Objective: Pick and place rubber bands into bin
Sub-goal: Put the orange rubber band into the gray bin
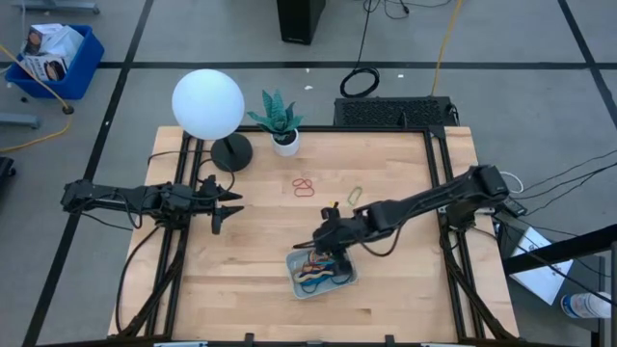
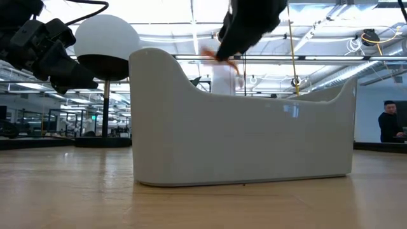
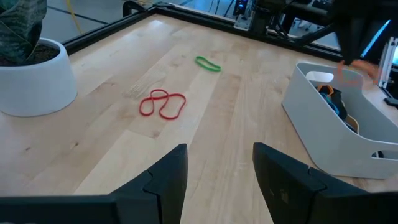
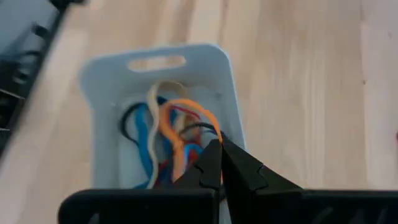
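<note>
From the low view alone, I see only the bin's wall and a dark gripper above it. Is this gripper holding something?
Observer: Yes. The right gripper is shut on an orange rubber band, just above the bin.
Operator: Does the bin already hold bands?
Observer: Yes, a tangle of bands lies inside: blue, tan, red and black.
Operator: Are any left on the table?
Observer: Two that I can see: a red band and a green band, both on the wood between the bin and the plant.
Operator: And the other arm?
Observer: The left gripper waits open at the table's left side, away from the bin.
</note>
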Tool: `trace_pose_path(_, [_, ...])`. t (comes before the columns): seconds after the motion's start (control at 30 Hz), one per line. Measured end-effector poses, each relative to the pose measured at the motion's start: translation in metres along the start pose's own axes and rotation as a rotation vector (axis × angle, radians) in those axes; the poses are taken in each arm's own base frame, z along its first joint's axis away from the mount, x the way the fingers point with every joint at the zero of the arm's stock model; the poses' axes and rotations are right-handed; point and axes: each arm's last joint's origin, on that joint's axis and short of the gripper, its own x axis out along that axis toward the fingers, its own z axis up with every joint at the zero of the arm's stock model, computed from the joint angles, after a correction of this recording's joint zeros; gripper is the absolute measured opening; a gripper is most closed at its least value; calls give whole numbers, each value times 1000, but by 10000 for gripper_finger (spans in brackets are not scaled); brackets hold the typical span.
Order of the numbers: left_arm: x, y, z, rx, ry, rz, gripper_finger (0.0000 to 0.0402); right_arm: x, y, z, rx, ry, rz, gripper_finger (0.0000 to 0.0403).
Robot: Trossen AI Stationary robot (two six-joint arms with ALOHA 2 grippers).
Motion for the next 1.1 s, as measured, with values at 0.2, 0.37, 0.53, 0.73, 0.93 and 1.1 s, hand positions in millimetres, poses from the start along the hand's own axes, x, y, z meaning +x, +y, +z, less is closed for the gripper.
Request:
trace_pose_path(0.2, [0, 0, 0, 0, 0, 0, 189, 23, 2, -10, -14, 87, -19, 0])
trace_pose_path(0.37, [0, 0, 0, 1, 2, 1, 189, 35, 2, -16, -8, 137, -22, 0])
trace_pose_path(0.53, [0, 0, 0, 3, 4, 1, 189, 38, 1, -19, -8, 141, -23, 0])
trace_pose_path(0.73, [0, 0, -1, 5, 7, 2, 189, 41, 1, -27, -8, 168, -22, 0])
trace_pose_path(0.93, [0, 0, -1, 5, 7, 2, 189, 43, 1, -30, 22, 179, -24, 5])
trace_pose_path(1.1, [0, 0, -1, 5, 7, 2, 189, 42, 0, -30, 26, 178, -24, 19])
